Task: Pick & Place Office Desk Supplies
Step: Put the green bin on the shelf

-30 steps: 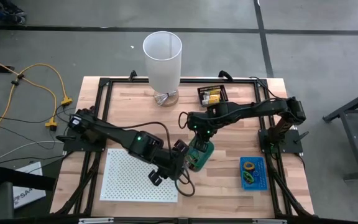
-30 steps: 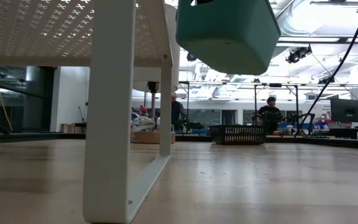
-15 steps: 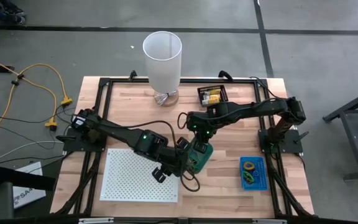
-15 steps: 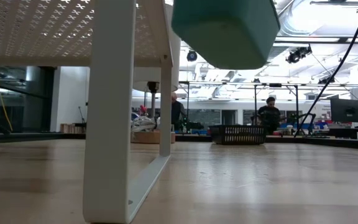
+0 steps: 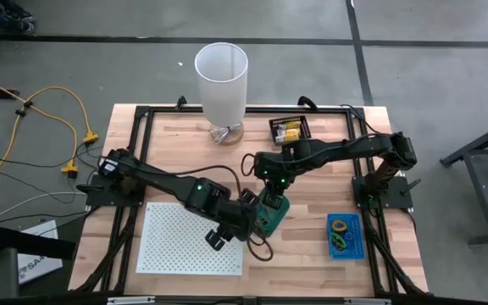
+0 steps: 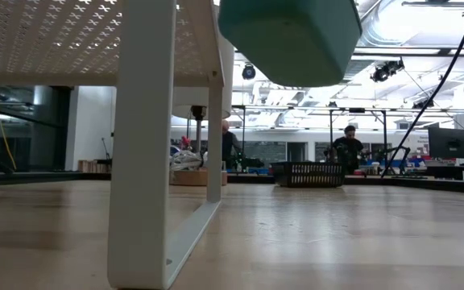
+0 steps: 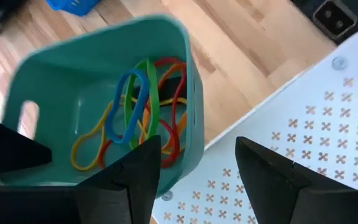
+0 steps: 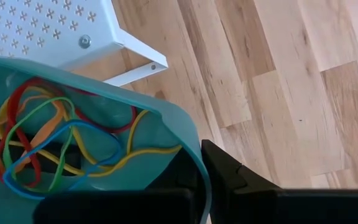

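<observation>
A: Teal bin [image 5: 271, 212] w/ rubber bands [image 7: 138, 118] hangs mid-air over the tabletop [image 5: 185, 152], nudged a bit closer to the white perforated board [image 5: 176, 241] vs a sec ago.

B: Right pincer [image 8: 201, 168] clamped shut on its rim. Left pincer [image 7: 194, 180] half open, holding nothing, slid in beside the bin. Looks like a handover or a steadying grab coming.
</observation>
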{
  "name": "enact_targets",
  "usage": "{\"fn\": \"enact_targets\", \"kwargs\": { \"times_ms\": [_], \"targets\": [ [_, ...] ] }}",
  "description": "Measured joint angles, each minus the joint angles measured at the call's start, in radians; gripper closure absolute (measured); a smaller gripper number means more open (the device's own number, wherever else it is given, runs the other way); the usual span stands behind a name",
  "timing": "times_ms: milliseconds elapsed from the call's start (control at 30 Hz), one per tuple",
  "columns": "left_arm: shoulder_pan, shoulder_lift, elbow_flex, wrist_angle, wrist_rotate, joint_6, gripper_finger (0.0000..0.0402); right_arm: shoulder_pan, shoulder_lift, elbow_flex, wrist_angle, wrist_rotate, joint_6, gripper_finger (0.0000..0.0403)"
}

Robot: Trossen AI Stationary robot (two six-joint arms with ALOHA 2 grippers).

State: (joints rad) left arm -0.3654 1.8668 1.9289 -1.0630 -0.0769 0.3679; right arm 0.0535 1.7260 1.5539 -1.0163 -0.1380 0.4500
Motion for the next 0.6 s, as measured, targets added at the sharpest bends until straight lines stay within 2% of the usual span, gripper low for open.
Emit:
{"fn": "enact_targets", "kwargs": {
  "times_ms": [267, 600],
  "targets": [
    [0.004, 0.026, 0.0, -0.01, 0.0, 0.008, 0.0205, 0.012, 0.0, 0.0, 0.01, -0.003, 0.002, 0.0399],
    [0.007, 0.028, 0.0, -0.01, 0.047, 0.002, 0.0205, 0.012, 0.0, 0.0, 0.02, -0.025, 0.002, 0.0399]
  ]
}}
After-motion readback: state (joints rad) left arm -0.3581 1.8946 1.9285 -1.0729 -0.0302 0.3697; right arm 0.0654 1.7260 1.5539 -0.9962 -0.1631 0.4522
